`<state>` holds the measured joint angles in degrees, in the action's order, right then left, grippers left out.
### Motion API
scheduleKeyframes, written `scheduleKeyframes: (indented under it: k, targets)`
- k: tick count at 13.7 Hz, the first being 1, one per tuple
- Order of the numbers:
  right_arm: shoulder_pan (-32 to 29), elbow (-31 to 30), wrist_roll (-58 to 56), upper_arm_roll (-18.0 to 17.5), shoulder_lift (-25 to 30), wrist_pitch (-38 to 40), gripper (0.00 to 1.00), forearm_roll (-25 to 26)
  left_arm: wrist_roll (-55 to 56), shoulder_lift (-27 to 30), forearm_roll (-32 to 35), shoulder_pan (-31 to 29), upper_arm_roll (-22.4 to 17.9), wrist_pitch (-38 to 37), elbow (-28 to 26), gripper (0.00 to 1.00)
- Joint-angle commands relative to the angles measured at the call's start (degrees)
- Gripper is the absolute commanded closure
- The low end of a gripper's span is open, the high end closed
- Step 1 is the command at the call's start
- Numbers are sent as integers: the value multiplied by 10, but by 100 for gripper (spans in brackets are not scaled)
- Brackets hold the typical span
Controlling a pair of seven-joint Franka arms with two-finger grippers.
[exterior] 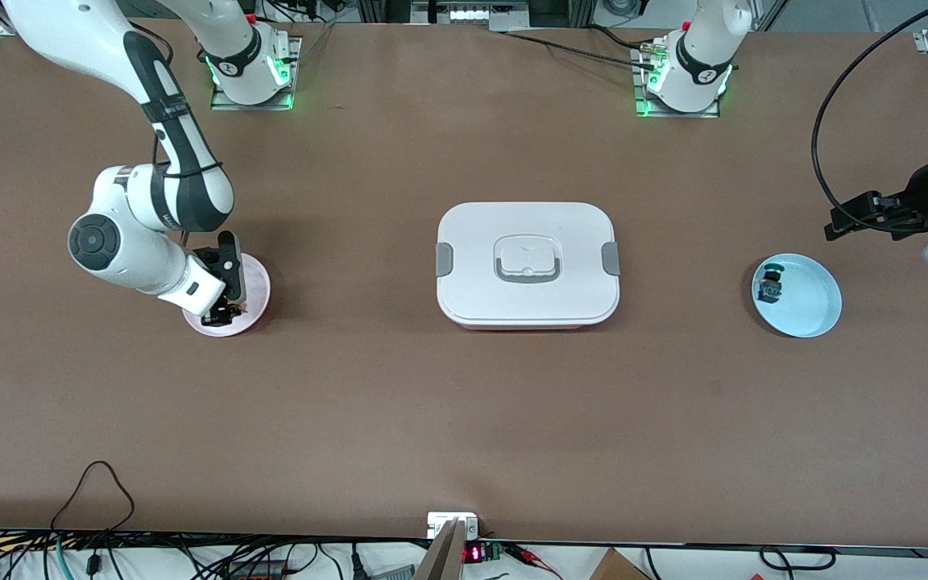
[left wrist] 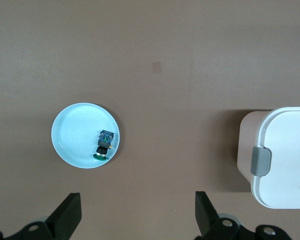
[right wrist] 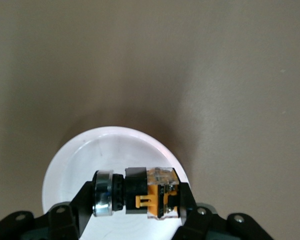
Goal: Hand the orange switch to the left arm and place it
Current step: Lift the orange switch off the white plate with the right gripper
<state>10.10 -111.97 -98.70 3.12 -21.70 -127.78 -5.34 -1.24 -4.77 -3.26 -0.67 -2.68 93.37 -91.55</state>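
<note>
My right gripper [right wrist: 136,201] is shut on the orange switch [right wrist: 149,196], gripping it by its two ends right over a pale pink plate [right wrist: 85,160]. I cannot tell whether the switch touches the plate. In the front view this gripper [exterior: 227,306] is low over the plate [exterior: 257,283] toward the right arm's end of the table. The white box [exterior: 527,264] sits at the table's middle. My left gripper [exterior: 851,219] waits open and empty, high over bare table beside a light blue plate [exterior: 814,304]. Its fingers [left wrist: 69,212] stand wide apart.
The light blue plate [left wrist: 75,132] holds a small teal-topped switch [left wrist: 104,145], also seen in the front view [exterior: 770,283]. The box's corner with a grey clip [left wrist: 261,161] shows in the left wrist view. Cables run along the table's front edge.
</note>
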Motion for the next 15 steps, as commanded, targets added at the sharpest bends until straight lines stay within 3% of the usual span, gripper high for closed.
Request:
scheduleKeyframes:
  k: [1, 4, 7, 9, 13, 15]
  targets:
    - [3, 28, 24, 0, 31, 73, 100, -2, -2, 1, 8, -4, 5, -8, 3, 0]
    - [3, 97, 53, 2, 53, 189, 100, 34, 4, 3, 3, -3, 6, -46, 5, 0]
    - [3, 227, 79, 0, 55, 350, 100, 81, 5, 3, 1, -2, 7, -46, 6, 0]
    - [4, 294, 90, 0, 55, 428, 100, 84, 8, -1, 10, 4, 8, -43, 6, 0]
    - [1, 322, 84, 0, 54, 472, 100, 75, 14, -5, 14, 2, 8, -42, 6, 0]
    - [0, 321, 58, 0, 50, 485, 100, 33, 10, -12, 15, 11, 13, -49, 6, 0]
